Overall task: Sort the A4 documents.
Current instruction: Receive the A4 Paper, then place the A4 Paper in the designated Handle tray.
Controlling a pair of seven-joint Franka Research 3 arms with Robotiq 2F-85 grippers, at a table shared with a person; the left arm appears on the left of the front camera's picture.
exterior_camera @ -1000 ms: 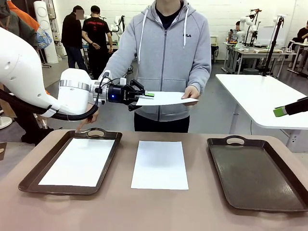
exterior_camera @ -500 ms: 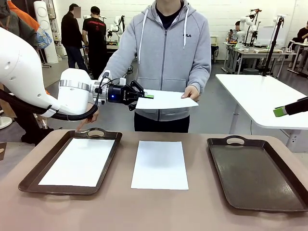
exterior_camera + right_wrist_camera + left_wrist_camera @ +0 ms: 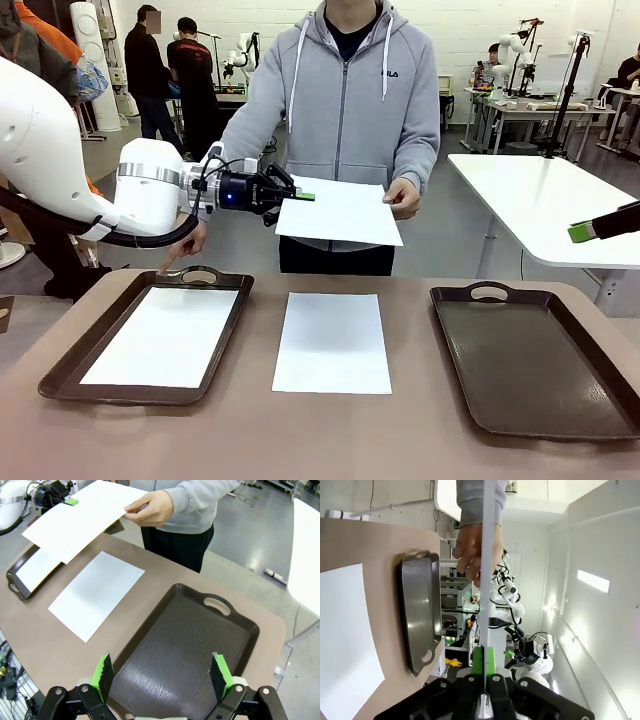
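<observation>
Clamping now with the left fingers [image 3: 305, 196], apart a second ago, on the left edge of the A4 sheet [image 3: 345, 212] raised over the far edge of the desk [image 3: 420, 440]; right corner still at the person's hand [image 3: 404, 197]. Handover probably almost finished; right fingers [image 3: 105, 672] apart.

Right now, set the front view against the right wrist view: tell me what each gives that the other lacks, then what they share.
Front view: the person's other hand pointing down beside the left tray, and that tray whole, with the tray sheet lying in it.
Right wrist view: the robot's right hand open, pads spread above the empty tray.
Both: the robot's left hand shut on one edge of the raised sheet, the person's hand holding its opposite edge, and the loose sheet on the table.
</observation>
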